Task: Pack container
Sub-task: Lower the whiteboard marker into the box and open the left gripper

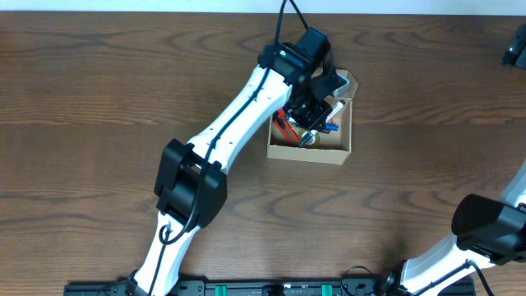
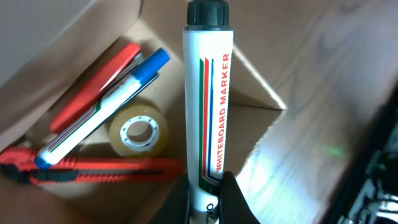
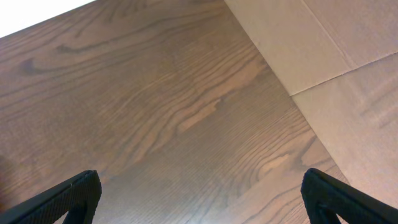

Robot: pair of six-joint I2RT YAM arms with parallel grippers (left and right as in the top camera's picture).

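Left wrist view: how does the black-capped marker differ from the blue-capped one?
The black-capped marker is gripped in the left end effector over the container; the blue-capped marker lies loose inside it. The black-capped marker runs straight up the frame; the blue-capped marker slants diagonally. Both have white barrels.

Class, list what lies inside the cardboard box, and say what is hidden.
Inside the box: a tape roll, a blue-capped marker, a red pen and a red cutter. The whiteboard marker in the left tool covers part of the floor.

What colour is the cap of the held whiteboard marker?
Black cap, best in left wrist view.
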